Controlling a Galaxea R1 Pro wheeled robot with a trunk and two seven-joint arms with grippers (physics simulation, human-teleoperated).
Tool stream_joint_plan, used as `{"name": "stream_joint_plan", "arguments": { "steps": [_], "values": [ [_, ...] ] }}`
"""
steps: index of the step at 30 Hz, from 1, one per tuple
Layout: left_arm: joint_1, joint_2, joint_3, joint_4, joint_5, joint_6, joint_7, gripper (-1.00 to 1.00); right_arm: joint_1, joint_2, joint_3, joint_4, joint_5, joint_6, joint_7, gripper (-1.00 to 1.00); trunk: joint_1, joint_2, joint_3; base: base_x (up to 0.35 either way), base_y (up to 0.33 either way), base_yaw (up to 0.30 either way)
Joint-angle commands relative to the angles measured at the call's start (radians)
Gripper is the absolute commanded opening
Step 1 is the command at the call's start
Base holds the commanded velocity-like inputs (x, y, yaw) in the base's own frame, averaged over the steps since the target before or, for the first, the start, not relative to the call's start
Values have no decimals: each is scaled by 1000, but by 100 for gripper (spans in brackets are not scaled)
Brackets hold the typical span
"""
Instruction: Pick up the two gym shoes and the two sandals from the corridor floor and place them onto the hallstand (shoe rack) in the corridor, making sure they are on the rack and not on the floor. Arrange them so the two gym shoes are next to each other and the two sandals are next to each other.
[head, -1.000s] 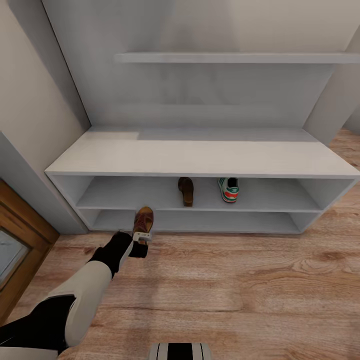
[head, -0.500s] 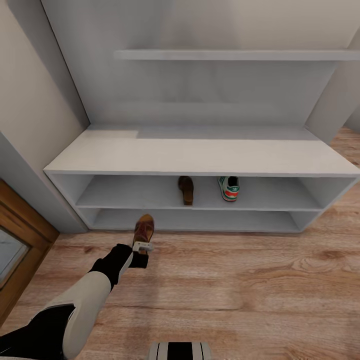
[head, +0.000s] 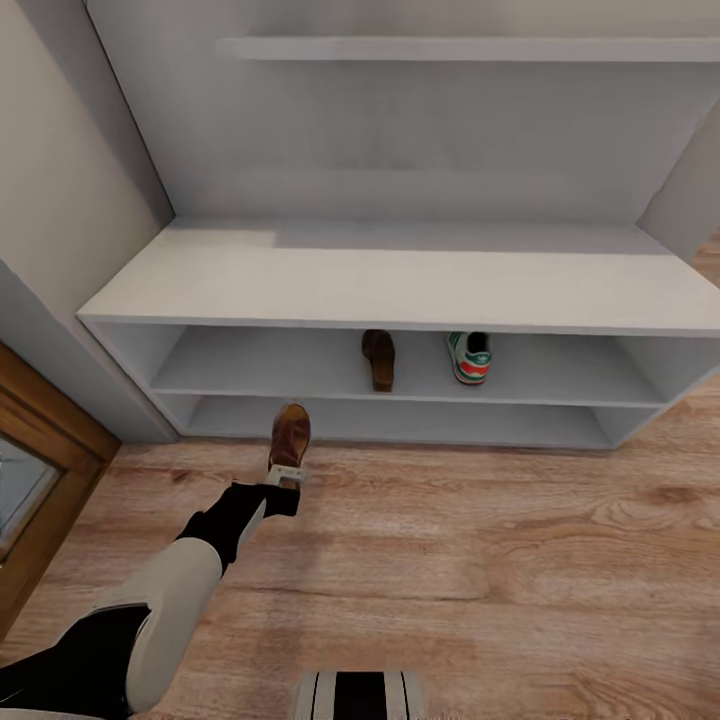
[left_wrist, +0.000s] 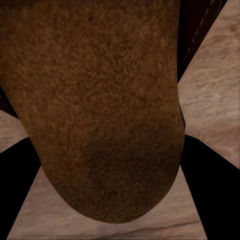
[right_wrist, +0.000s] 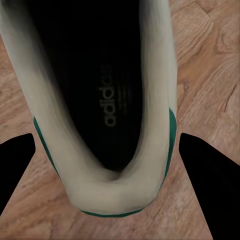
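The left gripper (head: 287, 473) grips a brown sandal (head: 290, 435) well above the corridor floor (head: 480, 560), near the hallstand (head: 400, 285). Its upper shelf holds another sandal (head: 379, 358) and a gym shoe (head: 470, 357). The right gripper (right_wrist: 107, 165) clasps a second gym shoe (right_wrist: 100, 100).

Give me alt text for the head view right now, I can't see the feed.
The left gripper holds a brown sandal well above the wood floor in front of the pale hallstand. On its upper open shelf sit a second sandal and, apart to its right, one gym shoe.
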Motion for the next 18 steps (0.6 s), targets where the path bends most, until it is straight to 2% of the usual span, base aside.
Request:
{"name": "stream_joint_plan", "arguments": {
  "steps": [1, 6, 10, 11, 18],
  "values": [
    [-1, -2, 8, -2, -10, 6, -8, -100, 0, 0, 2, 1, -10, -4, 0, -100, 0, -1, -6, 0, 0, 82],
    [-10, -4, 8, -2, -9, 22, -9, -100, 0, 0, 2, 1, -10, -4, 0, -100, 2, -2, -33, 0, 0, 82],
    [-14, -6, 8, -4, -10, 73, -13, -100, 0, 0, 2, 1, -10, -4, 0, -100, 4, -3, -54, 0, 0, 82],
    [-22, -8, 7, -9, -10, 111, -16, -100, 0, 0, 3, 1, -10, -4, 0, -100, 5, -3, -60, 0, 0, 73],
    [-32, -7, 4, -14, -12, 131, -18, -100, 0, 0, 2, 1, -10, -4, 0, -100, 5, -3, -64, 0, 0, 17]
  ]
}}
